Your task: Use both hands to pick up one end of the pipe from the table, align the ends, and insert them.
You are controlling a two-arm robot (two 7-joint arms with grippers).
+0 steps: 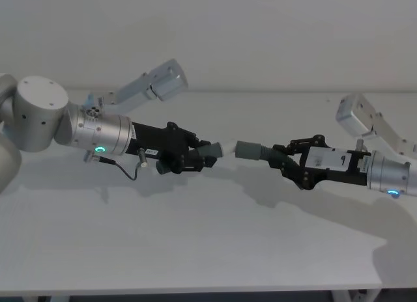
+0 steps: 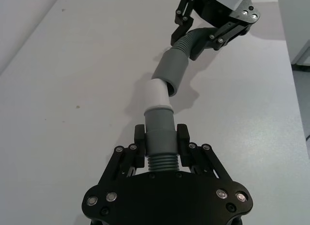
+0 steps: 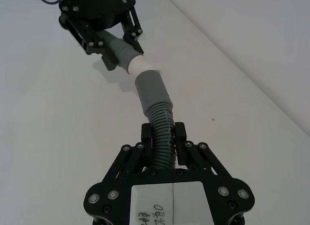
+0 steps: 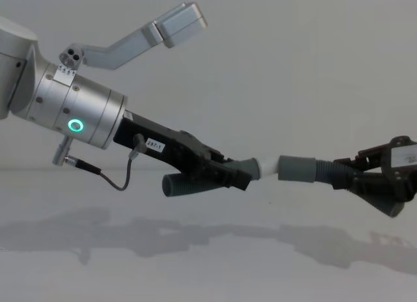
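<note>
Both pipe pieces hang in the air above the table (image 1: 195, 250). My left gripper (image 1: 199, 159) is shut on the shorter grey piece (image 1: 212, 150), whose white tip (image 1: 229, 148) points right. In its wrist view the left gripper (image 2: 161, 137) clamps the tube just above its ribs. My right gripper (image 1: 283, 160) is shut on the ribbed part of the longer piece (image 3: 162, 130). That piece's smooth collar (image 1: 248, 150) faces the white tip. The tip (image 2: 159, 95) meets the collar's mouth (image 2: 172, 72) at a slight angle, its front edge just inside.
The table's front edge (image 1: 195, 291) runs along the bottom of the head view. A plain light wall (image 1: 260, 35) stands behind. Parts of both arms (image 1: 150, 84) rise behind the grippers.
</note>
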